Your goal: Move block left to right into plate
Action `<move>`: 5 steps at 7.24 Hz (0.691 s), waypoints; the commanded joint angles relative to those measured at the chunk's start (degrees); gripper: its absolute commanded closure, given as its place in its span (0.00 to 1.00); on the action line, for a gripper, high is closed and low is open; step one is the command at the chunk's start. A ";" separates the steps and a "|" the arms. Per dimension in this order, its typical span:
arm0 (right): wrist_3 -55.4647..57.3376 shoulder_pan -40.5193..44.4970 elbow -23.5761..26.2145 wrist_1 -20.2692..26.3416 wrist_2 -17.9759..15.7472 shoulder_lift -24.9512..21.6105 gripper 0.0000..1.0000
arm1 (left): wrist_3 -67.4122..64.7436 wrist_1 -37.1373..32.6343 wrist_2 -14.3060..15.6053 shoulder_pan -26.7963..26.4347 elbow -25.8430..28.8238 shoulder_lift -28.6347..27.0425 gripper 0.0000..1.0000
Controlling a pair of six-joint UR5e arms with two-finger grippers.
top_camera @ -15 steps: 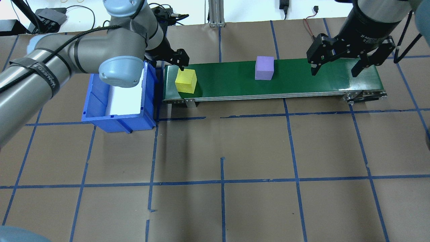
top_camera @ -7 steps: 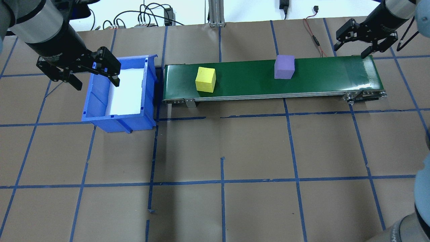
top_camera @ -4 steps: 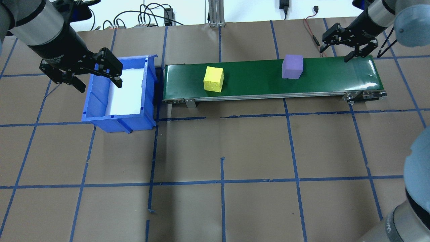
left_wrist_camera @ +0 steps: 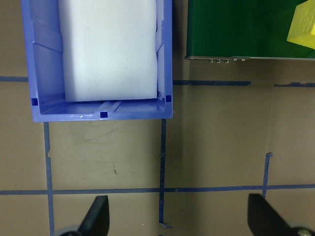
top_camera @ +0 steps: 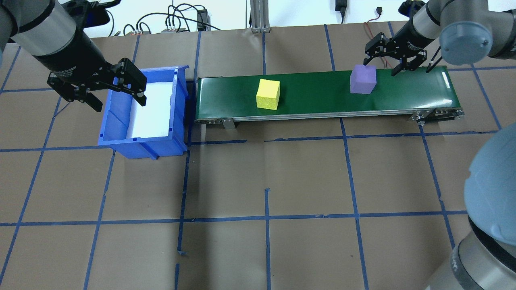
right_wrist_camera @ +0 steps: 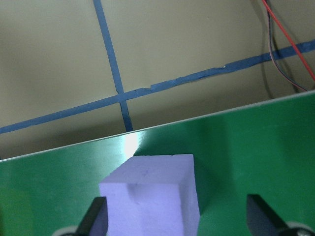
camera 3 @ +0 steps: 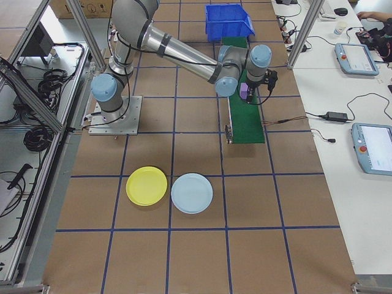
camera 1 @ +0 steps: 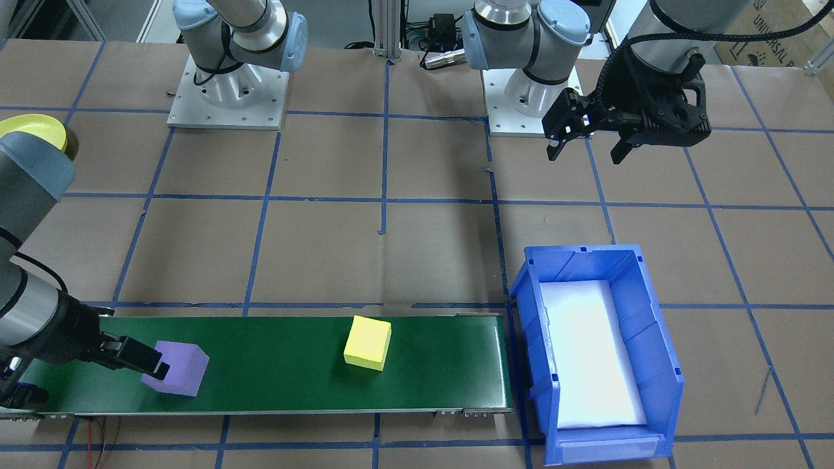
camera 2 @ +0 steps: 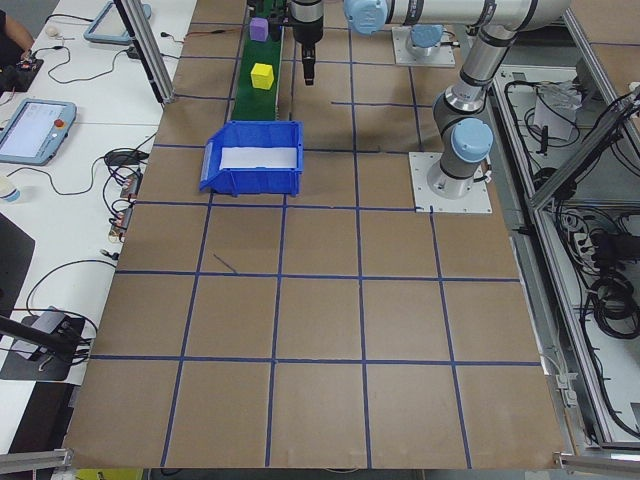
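Note:
A purple block (top_camera: 363, 79) and a yellow block (top_camera: 268, 94) stand on the green conveyor belt (top_camera: 314, 96). My right gripper (top_camera: 379, 67) is open at the purple block's far right side. In the right wrist view the purple block (right_wrist_camera: 152, 196) sits between the spread fingers (right_wrist_camera: 96, 219), nearer the left one. Off to the left, my left gripper (top_camera: 118, 102) hangs open and holds nothing above the table in front of the blue bin (top_camera: 177, 104). The yellow plate (camera 3: 146, 185) lies on the table well away from the belt's end.
White foam lines the blue bin, which stands at the belt's left end. A light blue plate (camera 3: 192, 193) lies beside the yellow plate. Cables run along the table's far edge. Brown paper with blue tape lines covers the table (top_camera: 266, 181).
The left gripper left the yellow block on the belt and drew back over the table in front of the bin. Both blocks have ridden the belt rightward. The right gripper has moved left to the purple block.

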 commanded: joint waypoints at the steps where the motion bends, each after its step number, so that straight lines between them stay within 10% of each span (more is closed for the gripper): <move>1: -2.43 0.14 0.32 -1.92 -0.08 0.71 0.00 | 0.00 -0.12 0.00 0.01 -0.02 0.00 0.00; 4: -3.06 0.14 3.12 -2.19 -2.70 0.81 0.00 | 0.00 -0.21 -0.09 -0.08 -0.11 0.00 0.00; 5: -3.23 0.05 3.31 -2.19 -6.02 0.72 0.38 | 0.00 -0.21 0.00 0.00 -0.19 0.00 0.00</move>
